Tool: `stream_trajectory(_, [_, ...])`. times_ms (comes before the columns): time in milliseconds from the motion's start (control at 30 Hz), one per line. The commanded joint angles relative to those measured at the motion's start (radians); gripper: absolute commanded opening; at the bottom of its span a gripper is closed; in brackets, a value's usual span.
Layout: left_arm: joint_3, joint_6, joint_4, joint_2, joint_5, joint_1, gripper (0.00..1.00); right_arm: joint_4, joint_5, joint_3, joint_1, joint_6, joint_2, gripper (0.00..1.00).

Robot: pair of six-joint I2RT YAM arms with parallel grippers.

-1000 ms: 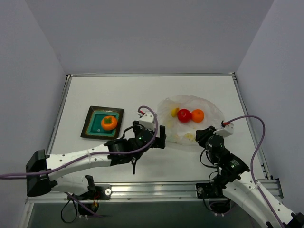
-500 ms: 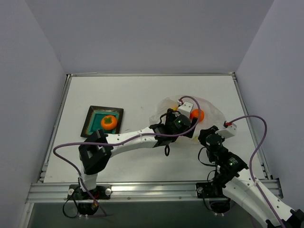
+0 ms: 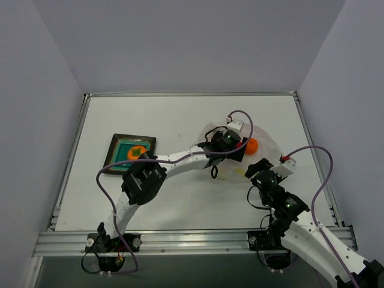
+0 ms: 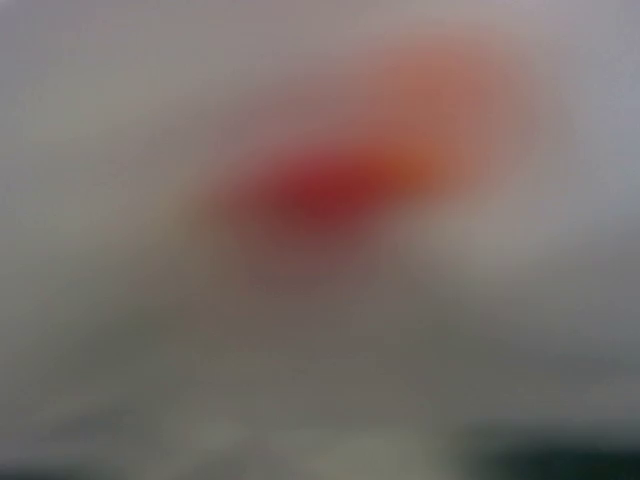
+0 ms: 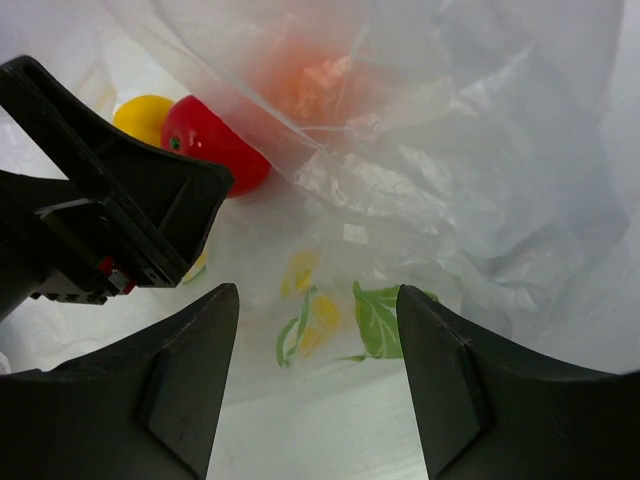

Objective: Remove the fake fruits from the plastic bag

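Note:
The wrinkly clear plastic bag [image 3: 270, 153] lies at the right of the table. My left gripper [image 3: 231, 144] reaches into its mouth, over the red fruit [image 5: 215, 145]. A yellow fruit [image 5: 140, 115] lies beside the red one. An orange fruit [image 3: 251, 144] lies under a bag layer, just right of the gripper. The left wrist view is a blur with a red patch [image 4: 320, 190] and an orange patch [image 4: 450, 90]; its fingers do not show. My right gripper [image 5: 315, 385] is open and empty at the bag's near edge [image 5: 480, 160]. Another orange fruit [image 3: 137, 153] sits on the plate.
The dark square plate with the teal centre [image 3: 117, 157] lies at the left, with the left arm's elbow [image 3: 144, 180] beside it. The bag has a green and yellow leaf print [image 5: 385, 320]. A metal rail [image 3: 180, 240] runs along the near edge.
My left arm has swung right from the table's middle into the bag's mouth and now covers the red fruit. My right gripper has stayed near the bag's near edge.

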Motion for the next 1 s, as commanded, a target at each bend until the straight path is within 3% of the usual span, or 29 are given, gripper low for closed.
stream_trajectory(0, [0.081, 0.018, -0.013, 0.005, 0.069, 0.026, 0.97, 0.025, 0.011, -0.011, -0.010, 0.021, 0.057, 0.60])
stream_trajectory(233, [0.163, 0.027, -0.021, 0.080, 0.058, 0.033, 0.97, 0.092, -0.026, -0.043, -0.010, 0.028, 0.104, 0.58])
stream_trajectory(367, [0.210, 0.033, -0.024, 0.135, 0.064, 0.040, 0.97, 0.109, -0.036, -0.052, -0.013, 0.011, 0.117, 0.74])
stream_trajectory(467, [0.241, 0.032, -0.024, 0.154, 0.070, 0.042, 0.87, 0.112, -0.041, -0.056, -0.020, 0.012, 0.130, 0.72])
stream_trajectory(533, [0.220, 0.029, -0.003, 0.144, 0.067, 0.043, 0.72, 0.112, -0.042, -0.054, -0.031, 0.009, 0.132, 0.65])
stream_trajectory(633, [0.144, 0.024, 0.042, 0.060, 0.069, 0.043, 0.58, 0.112, -0.053, -0.054, -0.043, 0.008, 0.132, 0.60])
stream_trajectory(967, [-0.127, -0.043, 0.166, -0.279, 0.211, 0.042, 0.51, 0.112, -0.072, -0.072, -0.076, 0.012, 0.091, 0.51])
